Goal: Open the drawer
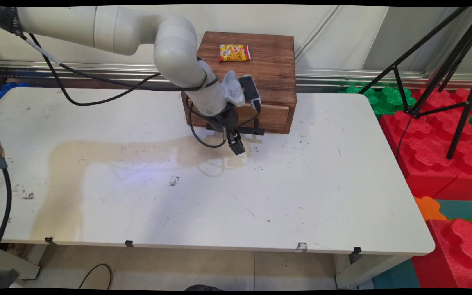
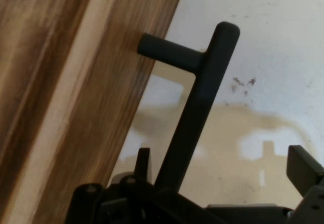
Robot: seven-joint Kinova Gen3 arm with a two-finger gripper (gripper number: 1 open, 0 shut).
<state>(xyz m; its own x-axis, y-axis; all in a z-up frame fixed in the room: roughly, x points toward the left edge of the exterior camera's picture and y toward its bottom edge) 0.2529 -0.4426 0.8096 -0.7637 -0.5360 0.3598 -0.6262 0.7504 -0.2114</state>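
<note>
hand point(image 1: 236, 145) low before wooden drawer box point(image 1: 260, 78) | snack packet point(image 1: 234, 53) on top | white table point(image 1: 301, 196)

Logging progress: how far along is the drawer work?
Done: the tool is at the handle, which stands between its open fingers. In hand: nothing gripped yet. Left: the drawer looks shut; the packet lies on the box.

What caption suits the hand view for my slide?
Open black gripper astride the black bar handle of a brown wooden drawer, above the stained white table.
</note>
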